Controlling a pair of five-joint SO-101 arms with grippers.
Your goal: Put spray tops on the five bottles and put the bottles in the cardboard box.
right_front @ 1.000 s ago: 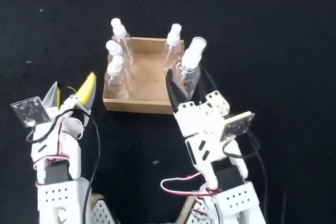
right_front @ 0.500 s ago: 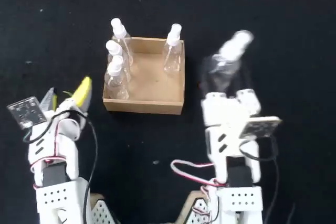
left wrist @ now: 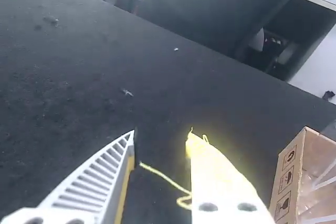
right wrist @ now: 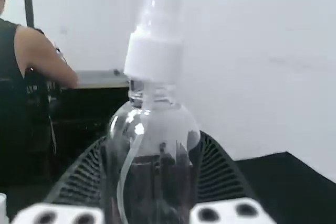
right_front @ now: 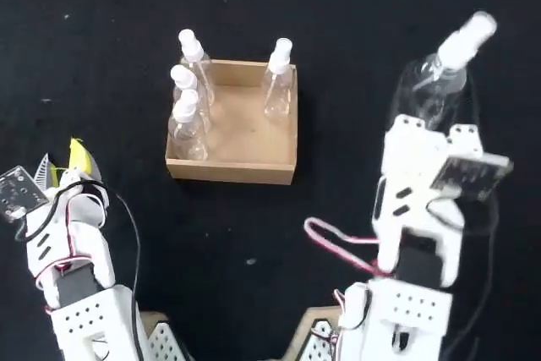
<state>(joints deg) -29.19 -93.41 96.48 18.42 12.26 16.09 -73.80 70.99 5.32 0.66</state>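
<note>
The cardboard box (right_front: 232, 168) sits mid-table with several clear bottles standing in it, each with a white spray top: three along its left side (right_front: 188, 120) and one at its back right corner (right_front: 277, 82). My right gripper (right_front: 433, 106) is to the right of the box, raised, shut on a fifth clear bottle (right_front: 438, 78) with a white spray top (right wrist: 157, 35); the bottle (right wrist: 149, 156) sits between both black fingers. My left gripper (right_front: 61, 158) is near the table's left front, shut and holding nothing (left wrist: 160, 148). A corner of the box (left wrist: 302, 177) shows beside it.
The black table (right_front: 380, 31) stretches wide behind and to the right of the box. A red and white cable (right_front: 334, 238) loops at the right arm's base. A person sits far off in the room behind.
My right gripper has swung away from the box to the right and upward, carrying the bottle. My left arm has drawn back to the left and toward the front.
</note>
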